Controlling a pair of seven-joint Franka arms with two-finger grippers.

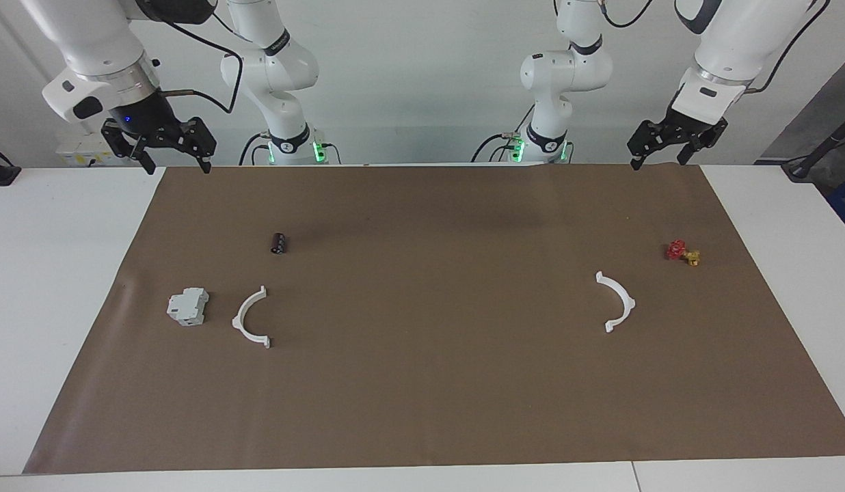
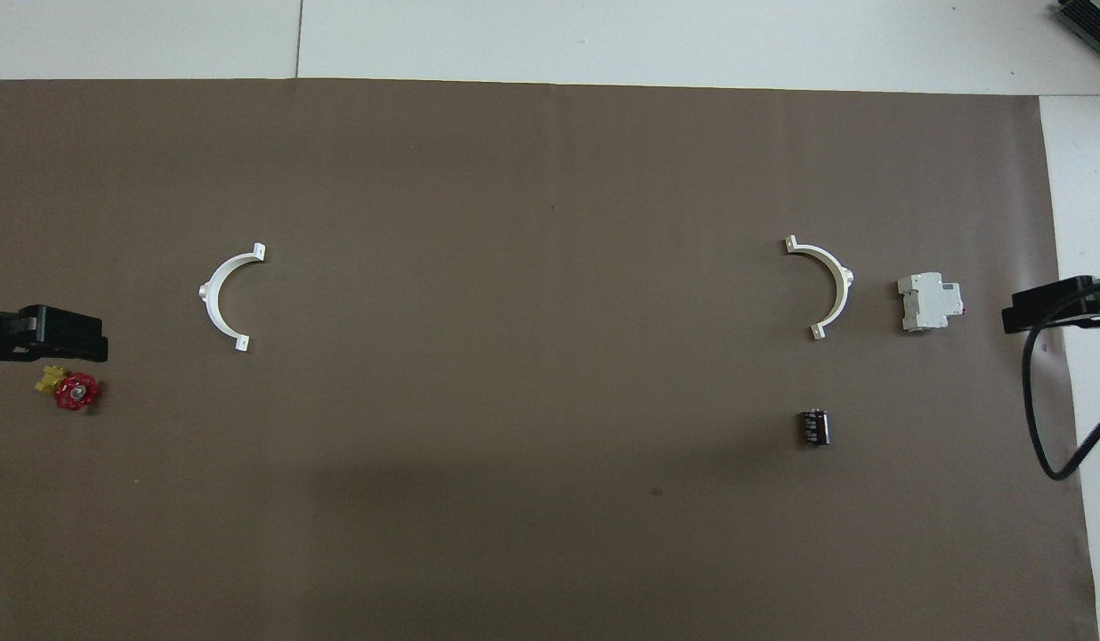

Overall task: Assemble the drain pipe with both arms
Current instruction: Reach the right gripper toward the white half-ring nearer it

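White table [image 1: 67, 273], brown mat [image 1: 429, 383]

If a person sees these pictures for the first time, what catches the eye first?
Two white half-ring arcs lie far apart on the brown mat: one beside the grey-white block, the other near the red-and-yellow valve. The left pincer and right pincer hang raised and open at the mat's corners.

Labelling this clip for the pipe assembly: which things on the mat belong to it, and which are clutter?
Job:
white half-ring beside the grey-white block
white half-ring near the valve

Clutter:
grey-white block
red-and-yellow valve
small black cylinder
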